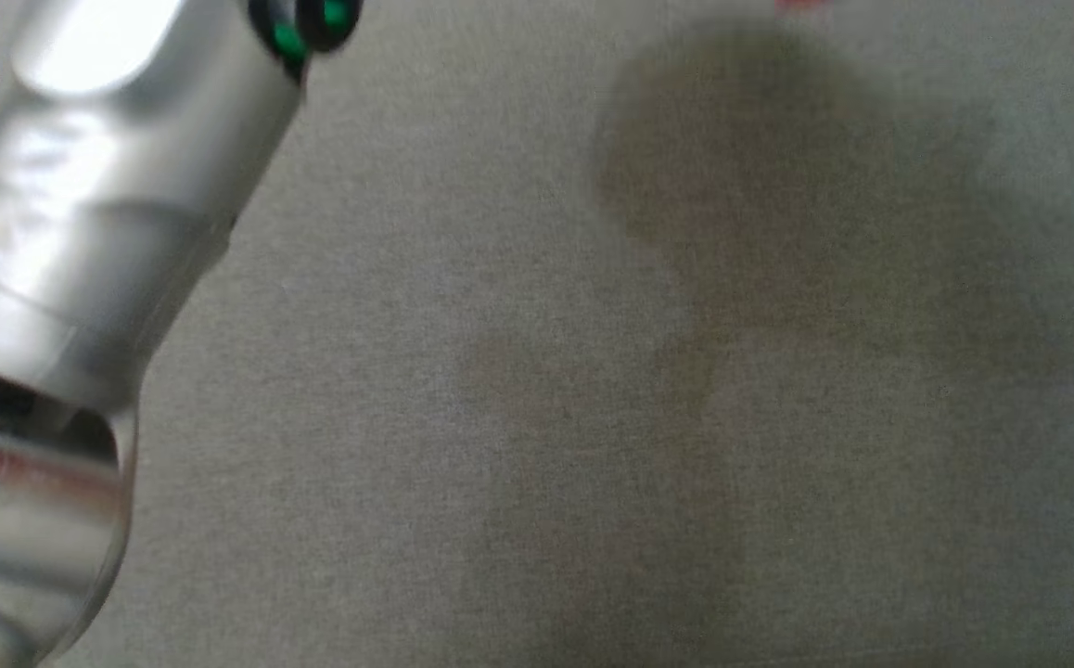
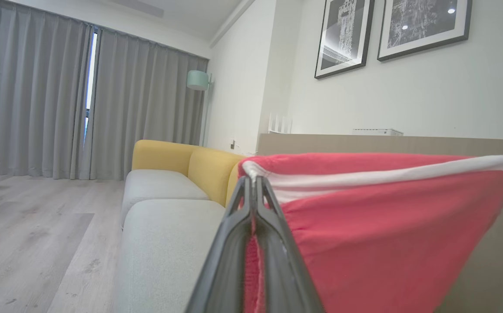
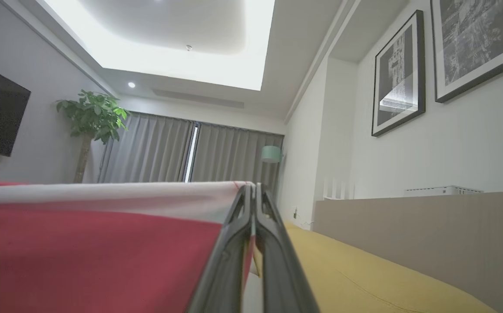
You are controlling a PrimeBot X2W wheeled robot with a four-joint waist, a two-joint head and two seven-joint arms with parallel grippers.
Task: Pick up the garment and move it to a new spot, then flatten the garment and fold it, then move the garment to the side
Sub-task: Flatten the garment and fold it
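We find the left gripper (image 2: 253, 184) clamped on one top corner of the red garment (image 2: 386, 234). The right gripper (image 3: 253, 189) grips the other corner, cloth taut between them.

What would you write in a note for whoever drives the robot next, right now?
Left gripper: shut on one corner of the garment, at its white band.
Right gripper: shut on the other corner of that band.
Garment: red, held up in the air and stretched taut between the two grippers, near the sofa.
Done: the pick-up.
Left: lay it down at the new spot, flatten it, fold it, move it to the side.
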